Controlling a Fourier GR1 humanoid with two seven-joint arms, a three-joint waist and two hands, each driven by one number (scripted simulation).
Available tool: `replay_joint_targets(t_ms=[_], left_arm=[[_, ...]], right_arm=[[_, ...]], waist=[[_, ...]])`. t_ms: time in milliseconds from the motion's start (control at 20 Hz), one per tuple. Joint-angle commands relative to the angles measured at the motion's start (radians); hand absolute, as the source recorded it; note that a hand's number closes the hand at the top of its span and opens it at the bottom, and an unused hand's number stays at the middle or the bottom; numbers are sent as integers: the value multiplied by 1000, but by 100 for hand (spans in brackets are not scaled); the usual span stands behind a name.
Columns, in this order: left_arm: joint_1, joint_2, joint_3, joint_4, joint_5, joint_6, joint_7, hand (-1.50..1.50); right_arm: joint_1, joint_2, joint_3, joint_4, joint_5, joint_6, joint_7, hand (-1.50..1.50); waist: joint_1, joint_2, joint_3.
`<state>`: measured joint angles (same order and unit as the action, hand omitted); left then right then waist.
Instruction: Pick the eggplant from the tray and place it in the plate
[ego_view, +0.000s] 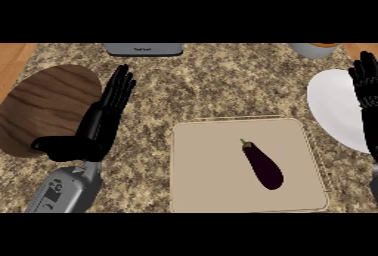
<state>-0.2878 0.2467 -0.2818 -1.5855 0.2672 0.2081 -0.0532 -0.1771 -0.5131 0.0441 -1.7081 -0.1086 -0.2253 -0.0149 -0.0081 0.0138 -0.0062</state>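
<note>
Left hand (100, 117) flat, fingers straight, holding nothing — hovering over surface (221, 85) beside wooden board (44, 107). Right hand (365, 82) at right edge, fingers straight, over white plate (332, 107), holding nothing. One eggplant (263, 165) lying on beige tray (207, 170), stem up — nothing covering it. Grey appliance (144, 49) and a cup (316, 49) at far edge.
</note>
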Motion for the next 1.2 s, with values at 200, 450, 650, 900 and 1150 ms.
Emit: replay_joint_targets(t_ms=[200, 450, 650, 900, 1150], left_arm=[[96, 115, 48, 117, -47, -25, 6, 0], [156, 134, 83, 212, -35, -41, -25, 0], [220, 124, 100, 257, -39, -74, -100, 0], [275, 143, 142, 212, -63, -87, -105, 0], [230, 100, 134, 287, -73, -103, -121, 0]], right_arm=[[-58, 176, 319, 127, 25, 85, 219, 150], [-12, 293, 456, 181, 424, -235, 134, -150], [71, 364, 534, 295, 508, -314, -63, -150], [79, 315, 512, 264, 630, -318, 0, -150], [187, 218, 544, -39, 832, -274, 295, -150]], waist=[[105, 13, 3], [34, -6, 5], [15, -12, 6], [11, -15, 6], [-3, -17, 5]])
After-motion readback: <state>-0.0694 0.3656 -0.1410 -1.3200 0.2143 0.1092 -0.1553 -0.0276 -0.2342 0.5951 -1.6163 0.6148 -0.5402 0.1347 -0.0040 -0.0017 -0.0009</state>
